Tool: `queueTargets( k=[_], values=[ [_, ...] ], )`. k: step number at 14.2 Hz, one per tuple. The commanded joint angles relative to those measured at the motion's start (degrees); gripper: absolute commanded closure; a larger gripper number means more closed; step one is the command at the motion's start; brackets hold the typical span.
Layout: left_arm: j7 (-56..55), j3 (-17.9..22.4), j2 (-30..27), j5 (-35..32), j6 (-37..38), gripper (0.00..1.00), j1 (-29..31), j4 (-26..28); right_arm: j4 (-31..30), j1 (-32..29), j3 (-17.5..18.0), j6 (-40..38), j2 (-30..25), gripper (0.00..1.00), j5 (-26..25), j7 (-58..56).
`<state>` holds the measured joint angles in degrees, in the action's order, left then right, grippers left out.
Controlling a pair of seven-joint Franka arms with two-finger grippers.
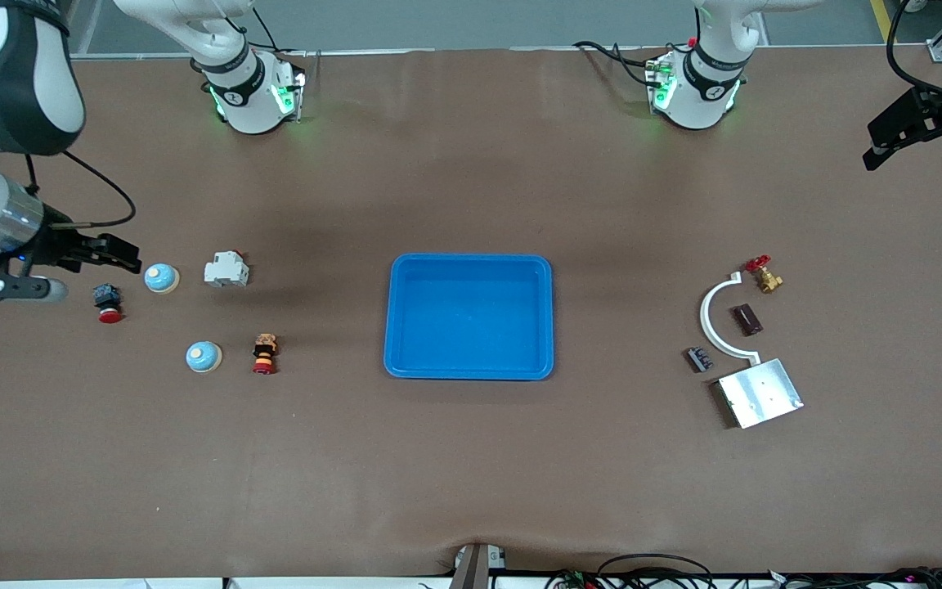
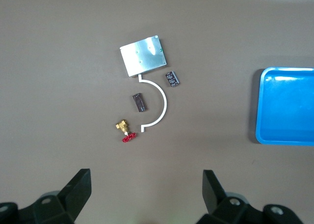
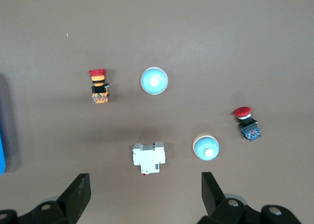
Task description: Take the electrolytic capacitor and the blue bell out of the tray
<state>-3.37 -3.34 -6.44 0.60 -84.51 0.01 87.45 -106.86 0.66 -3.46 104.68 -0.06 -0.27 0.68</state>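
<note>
Front view: blue tray [image 1: 469, 370] mid-tabletop, nothing in it, long axis running between the two arms' ends. Toward the right arm's end: two bells, bell A [image 1: 161, 278] and bell B [image 1: 204, 357], B nearer the camera; domes up, no long axis. Around them sit a white breaker [image 1: 226, 270], a red-capped button switch [image 1: 108, 303] and an orange-banded switch [image 1: 265, 353]. Right gripper [image 1: 115, 255] is up over the tabletop just beside bell A, jaws apart, holding nothing. Toward the left arm's end: capacitor [image 1: 699, 359], small dark block, long axis diagonal, lying just beside the white curved bracket [image 1: 714, 319]. Dark chip [image 1: 746, 319] sits inside the arc, brass valve [image 1: 764, 275] at its upper tip, metal plate [image 1: 759, 393] at the lower. Left gripper [image 1: 921, 131] is partly cut off at the frame edge, jaws apart, nothing held.

Left wrist view: capacitor [image 2: 171, 78] lies flat, marking too small to read. Bare tabletop all around the cluster; tray cut off at the frame edge.

Right wrist view: both bells well apart from neighbours, open room around each. Only the fingers [image 3: 78, 194] show.
</note>
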Motion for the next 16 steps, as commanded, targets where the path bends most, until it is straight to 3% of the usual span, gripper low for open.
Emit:
queueTargets(
  k=[1, 4, 7, 12, 16],
  values=[
    [0.6, -0.4, -0.3, -0.1, 1.5, 0.0, 0.3, -1.0, -0.6, -0.8, 0.4, -0.7, -4.1, 0.0, -0.7, 2.0],
    [0.6, -0.4, -0.2, -0.2, 1.5, 0.0, 0.2, -1.0, 1.2, -0.8, 0.4, -2.5, -5.8, 0.0, -1.0, 2.0],
    [1.3, -0.5, 0.1, -0.8, 1.5, 0.0, 0.0, -1.1, 7.5, -1.6, 0.4, -5.0, -3.8, 0.0, -1.4, 1.2],
    [1.3, -0.7, 0.5, -5.2, 1.5, 0.0, -0.5, -1.3, 10.2, -1.4, 0.5, -4.5, -3.2, 0.0, -1.5, 2.1],
    [1.3, -1.1, 0.6, -5.0, 1.5, 0.0, -0.3, -1.3, 14.9, -1.8, 0.5, -5.0, 0.2, 0.0, -0.9, 2.2]
  ],
)
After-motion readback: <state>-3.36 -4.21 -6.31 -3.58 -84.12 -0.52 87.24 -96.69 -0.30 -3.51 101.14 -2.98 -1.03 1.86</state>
